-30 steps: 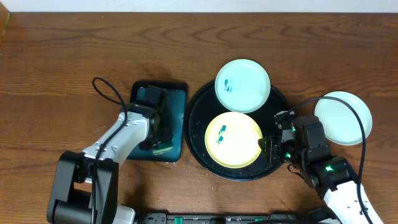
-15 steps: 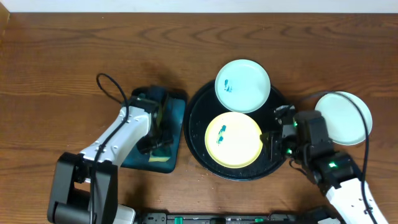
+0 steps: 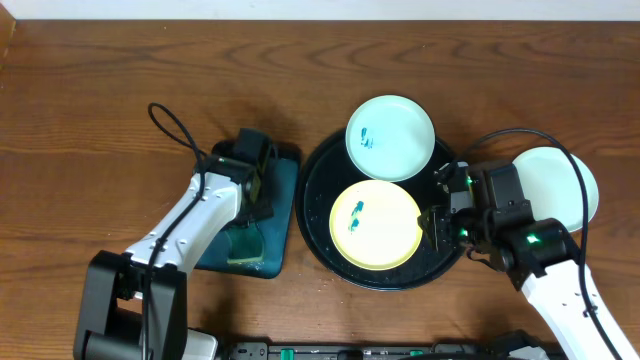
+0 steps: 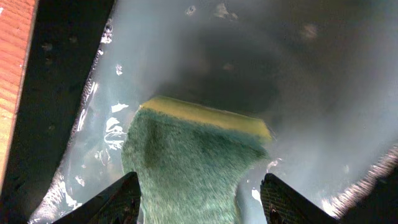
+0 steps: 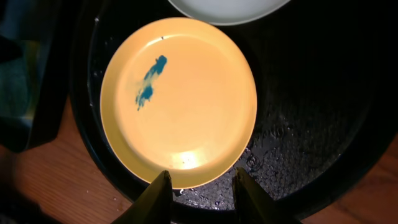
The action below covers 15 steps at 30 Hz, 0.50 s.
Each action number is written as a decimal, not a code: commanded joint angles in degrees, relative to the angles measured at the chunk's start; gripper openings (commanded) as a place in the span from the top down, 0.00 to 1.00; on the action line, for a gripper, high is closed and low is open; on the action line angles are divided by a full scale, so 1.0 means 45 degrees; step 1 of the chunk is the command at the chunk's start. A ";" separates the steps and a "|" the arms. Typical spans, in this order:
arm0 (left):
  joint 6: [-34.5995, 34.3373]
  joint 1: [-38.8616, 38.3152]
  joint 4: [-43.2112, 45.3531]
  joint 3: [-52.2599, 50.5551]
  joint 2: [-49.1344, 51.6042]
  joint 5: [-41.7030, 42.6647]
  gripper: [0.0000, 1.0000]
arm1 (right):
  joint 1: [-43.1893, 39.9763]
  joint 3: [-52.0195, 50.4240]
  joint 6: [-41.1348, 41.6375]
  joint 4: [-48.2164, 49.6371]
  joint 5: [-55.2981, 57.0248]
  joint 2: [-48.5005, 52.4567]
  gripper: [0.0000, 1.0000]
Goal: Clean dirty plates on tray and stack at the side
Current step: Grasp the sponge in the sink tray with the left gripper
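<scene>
Sponge [image 4: 186, 155]: lying wet in teal tray [image 3: 288, 200], on the left, ready for wiping.
Left claw [image 4: 199, 199]: spread astride the sponge for pickup; contact unclear.
Right claw [image 5: 199, 193]: narrowly parted and empty, at the right rim of the smeared yellow plate [image 5: 186, 99] on the black tray [image 5: 298, 143].

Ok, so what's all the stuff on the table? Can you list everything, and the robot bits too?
black tray: one, glossy black, round, middle of the table
yellow plate: one, pale yellow, in the black tray, near side
mint-white plates: two, pale mint-white, one in the black tray's far side, one on the table to its right
teal smears: two, teal, one on the yellow plate, one on the mint-white plate in the tray
teal tray: one, dark teal, rectangular, left of the black tray
sponge: one, green and yellow, in the teal tray
table: one, brown wood
left gripper: one, open, around the sponge
right gripper: one, open, at the yellow plate's right edge
</scene>
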 commanded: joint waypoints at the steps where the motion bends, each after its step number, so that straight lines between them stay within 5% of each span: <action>1: 0.0121 0.0068 0.0389 -0.0505 0.0301 -0.0481 0.37 | -0.0039 0.0131 -0.0209 0.0053 0.0024 0.0146 0.70; 2: 0.0083 0.0063 0.0510 -0.0607 0.0398 -0.0481 0.37 | -0.0039 0.0131 -0.0209 0.0058 0.0024 0.0146 0.70; 7: -0.0219 0.0063 0.1438 -0.0845 0.1103 -0.0461 0.92 | -0.0039 0.0131 -0.0170 0.0053 0.0024 0.0146 0.71; 15: 0.0141 0.0068 0.0801 0.0121 0.0685 0.0053 0.92 | -0.0039 0.0131 -0.0165 0.0053 0.0024 0.0146 0.73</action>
